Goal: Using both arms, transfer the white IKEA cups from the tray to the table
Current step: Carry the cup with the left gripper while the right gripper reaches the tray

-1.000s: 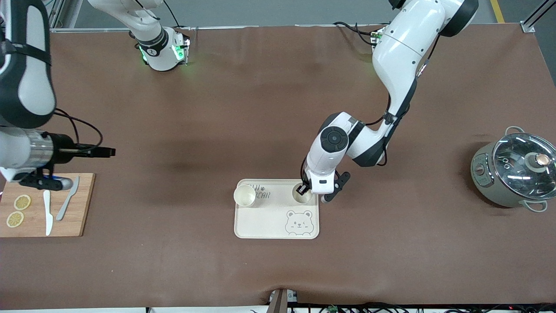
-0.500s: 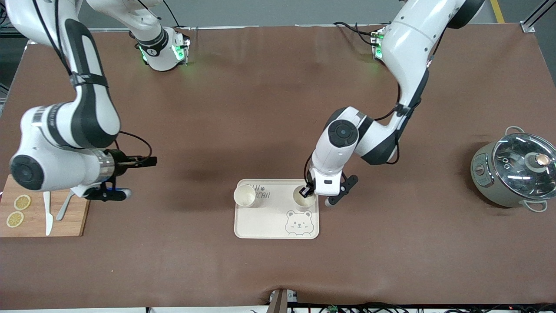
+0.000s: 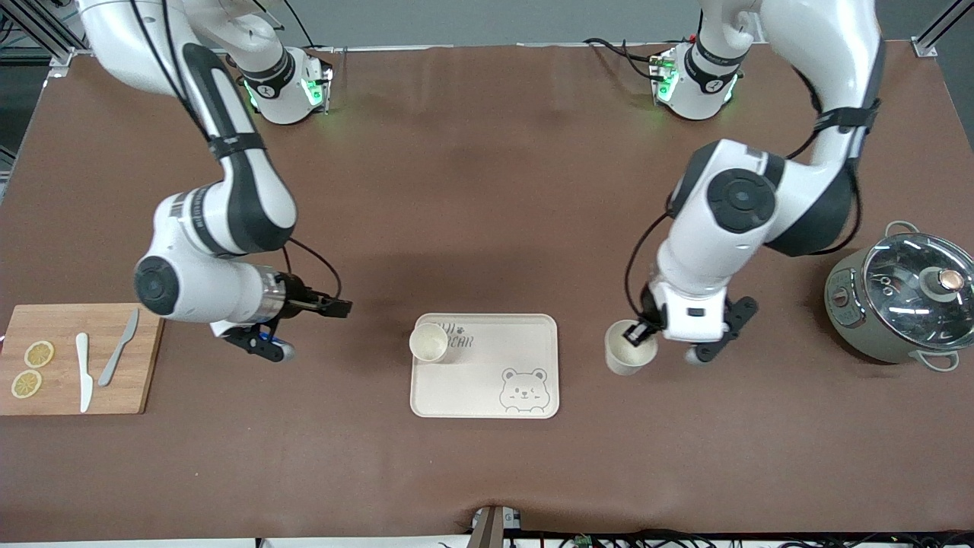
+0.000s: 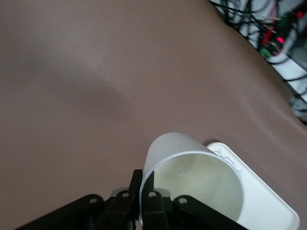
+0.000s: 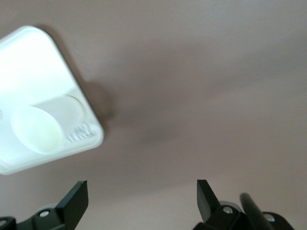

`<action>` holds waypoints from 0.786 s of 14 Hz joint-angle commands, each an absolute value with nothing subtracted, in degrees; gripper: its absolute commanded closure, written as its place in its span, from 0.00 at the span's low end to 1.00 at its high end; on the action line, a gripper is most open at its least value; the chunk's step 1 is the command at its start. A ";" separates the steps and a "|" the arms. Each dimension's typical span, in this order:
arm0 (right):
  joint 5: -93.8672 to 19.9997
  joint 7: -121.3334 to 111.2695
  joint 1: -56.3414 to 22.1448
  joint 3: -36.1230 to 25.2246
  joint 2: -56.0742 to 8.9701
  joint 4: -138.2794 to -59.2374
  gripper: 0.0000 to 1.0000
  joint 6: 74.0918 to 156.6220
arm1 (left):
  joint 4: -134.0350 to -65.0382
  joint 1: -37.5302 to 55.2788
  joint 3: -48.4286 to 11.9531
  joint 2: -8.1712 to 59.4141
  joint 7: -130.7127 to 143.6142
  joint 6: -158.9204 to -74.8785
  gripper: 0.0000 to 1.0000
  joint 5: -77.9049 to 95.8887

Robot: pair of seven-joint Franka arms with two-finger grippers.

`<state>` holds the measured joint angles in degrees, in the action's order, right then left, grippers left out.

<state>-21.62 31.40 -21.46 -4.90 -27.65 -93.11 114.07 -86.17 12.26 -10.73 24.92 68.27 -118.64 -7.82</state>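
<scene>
Left tool (image 3: 638, 332) carried 1 cup (image 3: 628, 355) off tray (image 3: 487, 403); fingertips hidden.

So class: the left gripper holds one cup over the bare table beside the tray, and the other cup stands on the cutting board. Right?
Not quite. The front view shows the other cup standing on the tray, not the cutting board. The left gripper does hold one cup.

Two white cups (image 3: 430, 342) (image 3: 628, 356), one tray (image 3: 487, 396), one pot (image 3: 898, 304), one cutting board (image 3: 144, 365), two knives (image 3: 84, 373) (image 3: 118, 358), two lemon slices (image 3: 39, 354) (image 3: 27, 383).
</scene>
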 commanded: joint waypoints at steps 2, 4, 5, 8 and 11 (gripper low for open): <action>-23.03 40.77 -26.97 -5.45 -30.49 -93.52 0.00 124.69 | -94.29 4.95 -11.69 21.45 68.56 -117.95 1.00 -6.86; -23.03 43.93 -29.52 -5.54 -34.00 -93.60 0.00 130.93 | -97.80 2.12 -11.95 21.53 67.94 -118.04 1.00 -6.59; -23.03 45.95 -29.97 -5.45 -34.97 -93.52 0.00 133.74 | -100.00 0.54 -11.95 21.53 67.16 -118.56 1.00 -6.68; -23.03 50.52 -31.90 -5.45 -37.78 -93.16 0.00 140.77 | -109.39 -3.85 -12.13 21.27 65.30 -127.92 1.00 -6.59; -23.03 52.56 -32.61 -5.45 -38.94 -93.16 0.41 143.70 | -116.44 -6.67 -12.57 21.18 63.46 -137.70 1.00 -6.59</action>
<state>-21.67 51.18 -31.89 -4.85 -38.43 -94.12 143.23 -110.78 -4.50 -11.45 23.74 65.19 -132.94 -7.65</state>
